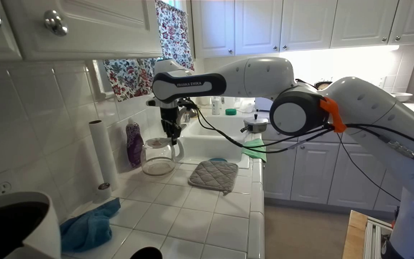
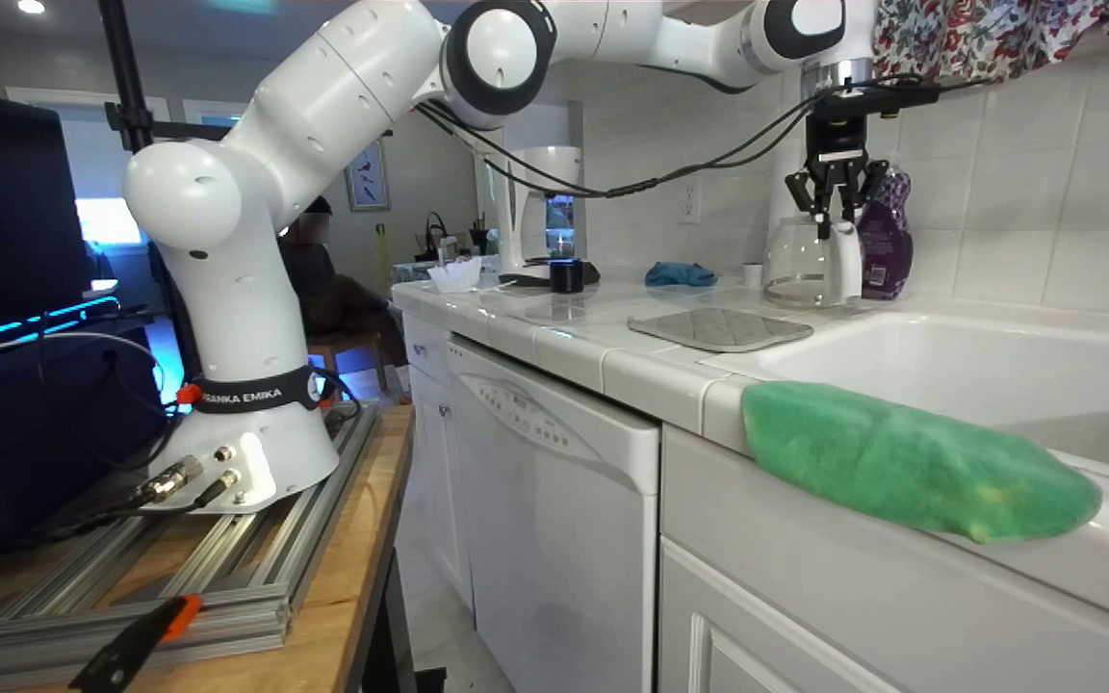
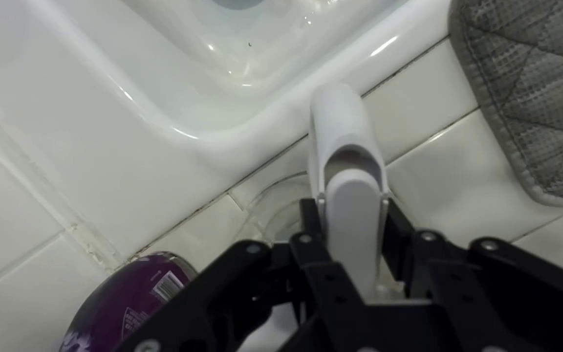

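Plainly, we have the gripper (image 3: 352, 215) pinching the white handle (image 3: 342, 117) of a glass carafe (image 1: 158, 158), which stands on the tiled counter (image 1: 196, 219) beside the sink (image 3: 223, 142); near it we see a purple bottle (image 1: 134, 145) and a gray pot holder (image 1: 214, 175).

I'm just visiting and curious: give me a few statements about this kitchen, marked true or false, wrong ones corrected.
1. The white handle of the glass coffee carafe is between the jaws. True.
2. The carafe is inside the sink. False: it stands on the tiled counter beside the sink.
3. A quilted gray potholder lies on the counter. True.
4. The bottle beside the carafe is green. False: it is purple.
5. A crumpled blue cloth lies on the counter. True.
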You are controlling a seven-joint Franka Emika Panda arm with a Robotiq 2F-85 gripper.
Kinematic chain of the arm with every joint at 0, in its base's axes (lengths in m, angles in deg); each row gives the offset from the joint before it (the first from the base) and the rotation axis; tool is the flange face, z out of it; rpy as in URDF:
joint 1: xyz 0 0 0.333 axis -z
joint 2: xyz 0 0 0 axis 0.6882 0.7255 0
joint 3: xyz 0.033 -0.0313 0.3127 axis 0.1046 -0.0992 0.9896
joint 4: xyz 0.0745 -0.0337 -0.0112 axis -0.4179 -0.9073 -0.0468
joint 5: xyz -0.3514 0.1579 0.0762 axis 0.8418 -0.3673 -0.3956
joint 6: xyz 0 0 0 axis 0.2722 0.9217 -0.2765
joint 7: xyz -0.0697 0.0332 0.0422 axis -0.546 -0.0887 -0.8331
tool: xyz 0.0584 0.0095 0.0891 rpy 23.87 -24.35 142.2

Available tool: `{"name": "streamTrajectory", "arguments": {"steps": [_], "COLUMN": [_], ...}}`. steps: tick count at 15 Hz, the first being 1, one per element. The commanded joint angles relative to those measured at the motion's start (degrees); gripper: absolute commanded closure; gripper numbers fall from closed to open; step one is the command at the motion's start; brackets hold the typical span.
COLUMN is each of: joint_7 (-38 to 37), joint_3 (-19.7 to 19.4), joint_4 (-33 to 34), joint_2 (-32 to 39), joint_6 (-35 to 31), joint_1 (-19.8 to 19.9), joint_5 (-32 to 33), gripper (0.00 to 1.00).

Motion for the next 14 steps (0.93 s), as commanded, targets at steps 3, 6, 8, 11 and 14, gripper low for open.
{"name": "streamTrajectory", "arguments": {"steps": [3,6,8,11,14], "joint_7": [1.23,1.22,1.4,1.16,1.4], "joint_3": [0.09,0.28,0.63,0.73,1.1], "joint_4": [1.19,1.37,1.3,1.13,1.3], "joint_2": [0.22,-0.08,-0.78,-2.03,-3.19], "joint_6": [0.18,1.3,2.48,4.44,5.85], "joint_1": [-0.09,0.25,0.72,1.27,1.96], "joint_5": [0.2,-0.28,-0.97,-1.28,-1.81], "gripper": [0.92,0.92,0.92,0.92,0.92]}}
